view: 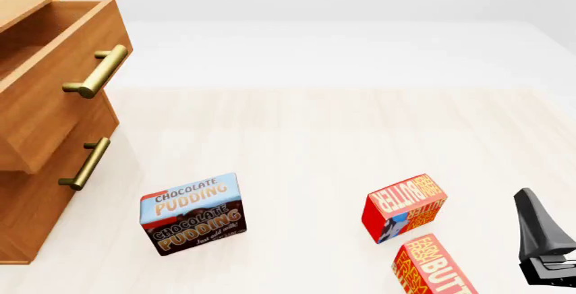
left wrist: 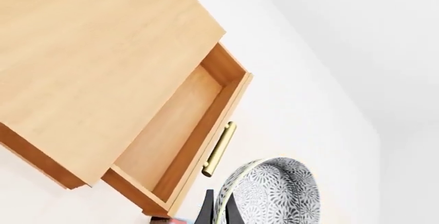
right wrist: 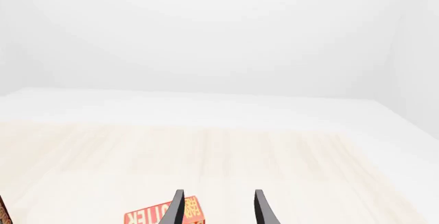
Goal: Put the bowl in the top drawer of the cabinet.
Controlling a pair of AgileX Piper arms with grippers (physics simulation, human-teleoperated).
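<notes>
Bowl with its dark leaf pattern shows only in the left wrist view, tilted on edge, its rim pinched between the dark fingers of the left hand. That hand is closed on the rim and holds the bowl in the air above the cabinet, just beside the front of the top drawer and its brass handle. The drawer is pulled out and its wooden floor is bare.

In the front view the cabinet stands at the far left of the pale wooden surface, with the top drawer open and jutting out over the lower drawer, which is shut. Neither the bowl nor the left hand appears in this view.

A chocolate pudding box lies near the cabinet, toward the near edge. Two red butter boxes sit to the right: one tilted, the other nearer still and cut off by the frame.

The right hand hovers low at the near right, well apart from the cabinet. Its two fingers stand apart with nothing between them, and one butter box lies just beyond its tips.
</notes>
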